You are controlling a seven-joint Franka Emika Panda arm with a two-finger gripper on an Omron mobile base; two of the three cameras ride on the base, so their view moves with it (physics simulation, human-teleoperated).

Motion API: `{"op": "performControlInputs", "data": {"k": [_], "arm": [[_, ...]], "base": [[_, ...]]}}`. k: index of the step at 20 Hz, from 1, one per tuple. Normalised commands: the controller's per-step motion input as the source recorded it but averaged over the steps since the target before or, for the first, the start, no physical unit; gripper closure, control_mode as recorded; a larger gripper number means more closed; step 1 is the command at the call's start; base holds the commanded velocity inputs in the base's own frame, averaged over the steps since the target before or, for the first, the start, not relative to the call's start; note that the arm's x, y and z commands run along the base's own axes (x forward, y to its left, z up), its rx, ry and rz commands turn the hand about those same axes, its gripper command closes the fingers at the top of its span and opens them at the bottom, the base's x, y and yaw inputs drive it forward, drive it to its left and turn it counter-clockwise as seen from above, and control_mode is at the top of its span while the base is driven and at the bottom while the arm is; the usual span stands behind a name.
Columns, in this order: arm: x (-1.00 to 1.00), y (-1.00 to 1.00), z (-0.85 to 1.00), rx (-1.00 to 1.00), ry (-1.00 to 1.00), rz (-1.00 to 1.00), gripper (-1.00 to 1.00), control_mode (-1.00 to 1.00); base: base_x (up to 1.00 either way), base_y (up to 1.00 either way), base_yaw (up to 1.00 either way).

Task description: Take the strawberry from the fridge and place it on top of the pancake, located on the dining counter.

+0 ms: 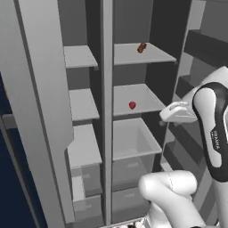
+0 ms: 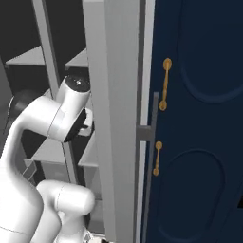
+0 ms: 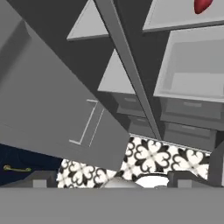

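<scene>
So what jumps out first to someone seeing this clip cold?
The fridge stands wide open, its grey shelves nearly bare. A tiny red strawberry sits alone on the middle right shelf, with a brownish-orange oblong item on the shelf above. The white arm rises at the right of the left base view, short of the berry.

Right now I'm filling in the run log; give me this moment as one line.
stage: reaching | fridge: open | strawberry: on middle right shelf, untouched | gripper: open, empty, short of shelf
</scene>
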Motion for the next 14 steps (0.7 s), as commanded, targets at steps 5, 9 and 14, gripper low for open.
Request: {"op": "performControlInputs", "data": {"k": [5,9,14], "arm": [[0.0,0.0,0.0,0.0,0.0,0.0,-1.0,1.0],[0.0,0.0,0.0,0.0,0.0,0.0,-1.0,1.0],[0.0,0.0,0.0,0.0,0.0,0.0,-1.0,1.0]], "base": [[0.46,0.1,0.0],[0.27,0.31,0.0],[-0.23,0.09,0.0]]}}
